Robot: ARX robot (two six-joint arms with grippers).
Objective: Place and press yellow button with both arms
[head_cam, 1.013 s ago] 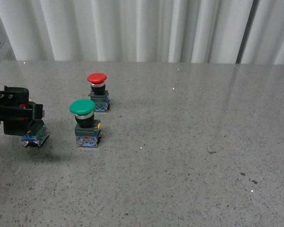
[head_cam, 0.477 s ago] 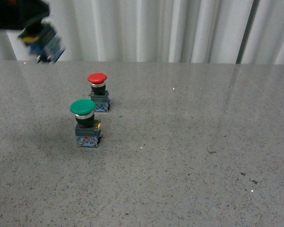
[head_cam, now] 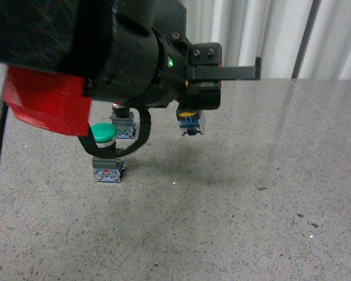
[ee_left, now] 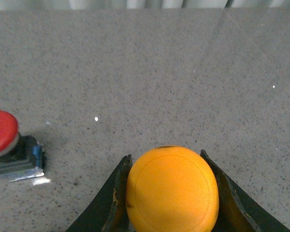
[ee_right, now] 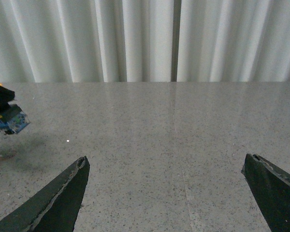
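so progress-wise i'd say it's about midway through the "place" half. going left to right in the front view: the left arm point(head_cam: 93, 52) fills the upper left, red panel and all. the green button point(head_cam: 103, 132) stands on the table point(head_cam: 251, 205) below it. the red button point(ee_left: 1, 131) is mostly hidden behind the arm there, but the left wrist view shows it upright.

just right of those, the left gripper point(ee_left: 165, 155) is clamped on the yellow button point(head_cam: 190, 116), holding it in the air above the table with its shadow underneath. so it's picked up, not set down and not pressed.

the right gripper point(ee_right: 166, 158) has its fingers spread wide with nothing between them, well apart from the button.

the button itself: in the left wrist view the round yellow-orange mushroom cap sits snug between the two black fingers point(ee_left: 117, 195), one on each side. from the front you only get a sliver of yellow, with the blue-grey contact block hanging under the gripper. the right wrist view catches the block at its edge, maybe a bit tilted, hard to be sure. it looks top-heavy, so i reckon it wants setting down square on its block.
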